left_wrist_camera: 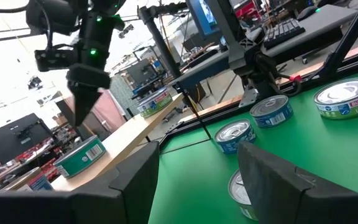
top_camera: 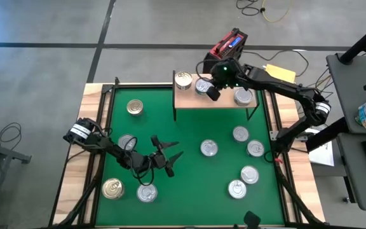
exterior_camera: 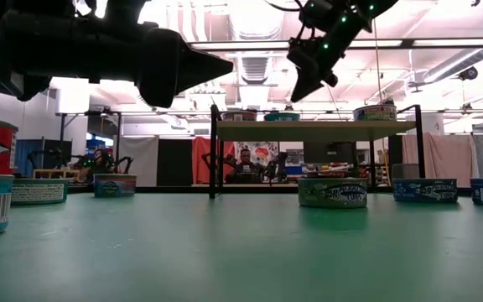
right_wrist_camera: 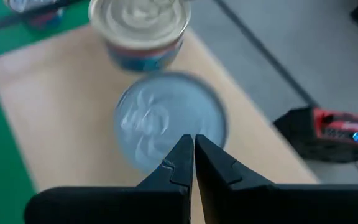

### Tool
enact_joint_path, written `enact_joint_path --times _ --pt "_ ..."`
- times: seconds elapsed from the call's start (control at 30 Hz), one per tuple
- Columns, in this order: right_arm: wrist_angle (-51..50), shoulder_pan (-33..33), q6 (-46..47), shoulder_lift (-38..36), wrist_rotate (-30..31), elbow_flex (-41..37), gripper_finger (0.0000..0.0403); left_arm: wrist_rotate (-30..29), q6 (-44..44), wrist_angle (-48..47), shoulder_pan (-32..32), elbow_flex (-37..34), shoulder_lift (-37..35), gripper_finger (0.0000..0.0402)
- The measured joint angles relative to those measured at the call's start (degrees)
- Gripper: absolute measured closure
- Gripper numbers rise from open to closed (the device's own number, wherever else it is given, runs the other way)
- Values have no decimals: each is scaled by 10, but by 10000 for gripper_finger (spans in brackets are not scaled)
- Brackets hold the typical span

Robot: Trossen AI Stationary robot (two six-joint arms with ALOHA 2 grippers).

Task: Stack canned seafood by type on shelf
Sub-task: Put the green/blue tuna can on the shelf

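Observation:
The shelf (top_camera: 218,102) stands at the far side of the green mat (top_camera: 189,127). It bears three cans: a pale-topped one (top_camera: 183,79), a silver one (top_camera: 202,86) and another silver one (top_camera: 243,97). My right gripper (top_camera: 213,93) is shut and hovers just above the shelf. In the right wrist view, its tips (right_wrist_camera: 193,155) are over the near rim of the middle silver can (right_wrist_camera: 166,118), clear of it. My left gripper (top_camera: 168,156) hangs open and level over the mat's near left part, with nothing between its fingers (left_wrist_camera: 194,186).
Loose cans stand on the mat. There are gold-topped ones at the left (top_camera: 135,107) and near left (top_camera: 113,188). Silver ones sit beside my left arm (top_camera: 127,142), (top_camera: 147,193), at the middle (top_camera: 209,148) and in a group at the right (top_camera: 250,174). A red box (top_camera: 229,43) lies behind the shelf.

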Motion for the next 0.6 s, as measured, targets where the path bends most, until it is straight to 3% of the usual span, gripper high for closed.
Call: enact_joint_path --times 0.23,0.6 --pt "53 -16 -32 43 -8 0 394 1 -3 0 0 0 0 200" --pt "21 -17 -27 57 16 4 394 0 -3 0 0 0 0 200"
